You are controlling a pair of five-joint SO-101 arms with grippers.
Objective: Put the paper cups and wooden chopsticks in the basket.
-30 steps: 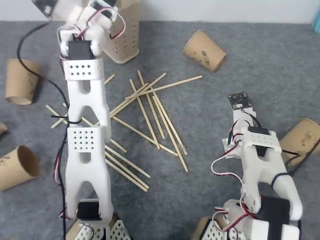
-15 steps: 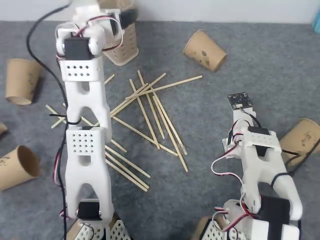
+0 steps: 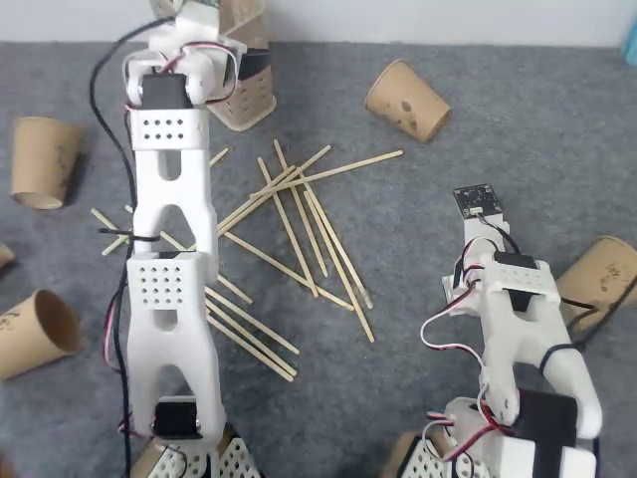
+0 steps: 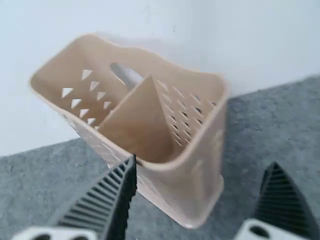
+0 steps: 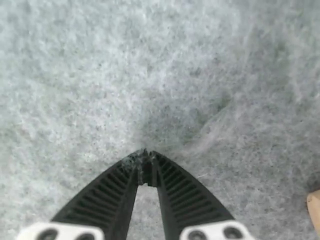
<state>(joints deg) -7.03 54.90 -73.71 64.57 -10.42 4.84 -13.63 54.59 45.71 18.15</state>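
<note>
left gripper [image 4: 202, 167]: spread wide, empty, hanging at the basket [image 4: 210, 100], far left | right gripper [image 5: 145, 155]: pinched shut on nothing, near right | chopsticks [image 3: 299, 214]: scattered mid-table; paper cups [image 3: 406, 98] strewn around | risk: a spread finger clipping the rim could tip the basket.

**High view.** The left arm [image 3: 169, 229] overlies part of the wooden chopsticks [image 3: 299, 204] and the near wall of the basket [image 3: 251, 95]. The basket's upper part is cut by the top edge. One paper cup [image 3: 35, 334] is clipped by the left edge. A second cup [image 3: 602, 269] runs off the right edge, its lower end behind the right arm [image 3: 523, 329]. A tan sliver [image 3: 4, 257] at the left edge is possibly another cup.

**Left wrist view.** The basket is fairly sharp, and its perforations are distinct.

**Right wrist view.** A tan corner [image 5: 315, 206] at the frame edge is too small to identify.
</note>
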